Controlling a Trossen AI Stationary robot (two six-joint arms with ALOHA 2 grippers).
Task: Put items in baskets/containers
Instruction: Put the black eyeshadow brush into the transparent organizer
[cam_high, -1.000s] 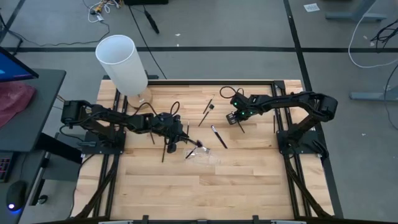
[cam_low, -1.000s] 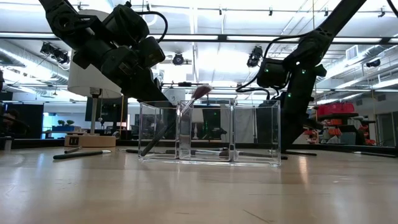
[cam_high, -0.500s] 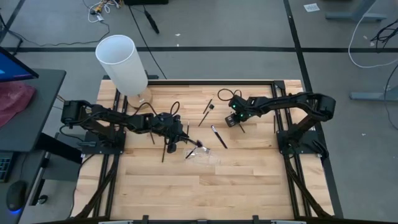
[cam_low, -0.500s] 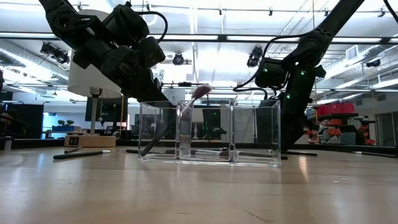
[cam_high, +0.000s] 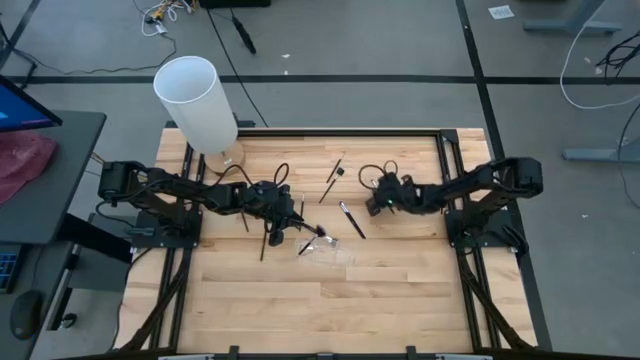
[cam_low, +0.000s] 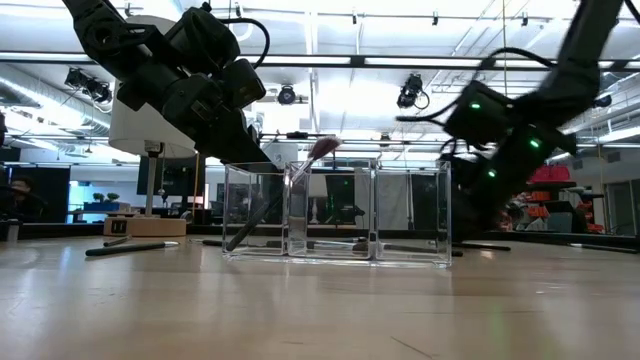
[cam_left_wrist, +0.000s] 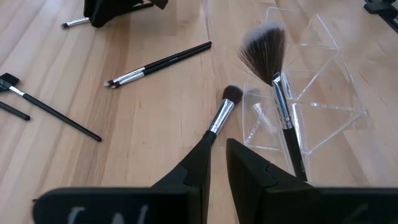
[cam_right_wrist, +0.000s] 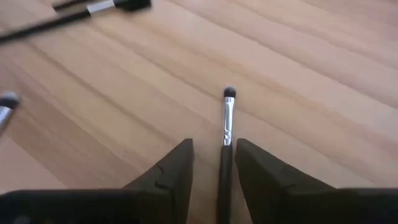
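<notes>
Clear three-compartment holder (cam_low: 336, 212) contains one fan-tipped brush (cam_left_wrist: 277, 81). Left gripper (cam_left_wrist: 214, 165) clamps a round-tipped brush (cam_left_wrist: 219, 117). Right gripper (cam_right_wrist: 214, 165), at 3 o'clock, straddles a small-tipped brush (cam_right_wrist: 227, 121), fingers parted.

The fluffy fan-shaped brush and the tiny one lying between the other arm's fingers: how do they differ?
The fan brush stands tilted in the clear holder, while the small-tipped brush lies flat on the wooden table. The fan brush has a wide, pale-tipped spread of bristles; the small-tipped brush ends in a tiny dark round tip. The small-tipped brush lies between the right gripper's open fingers; no gripper is around the fan brush. Both have thin black handles with silver collars.
</notes>
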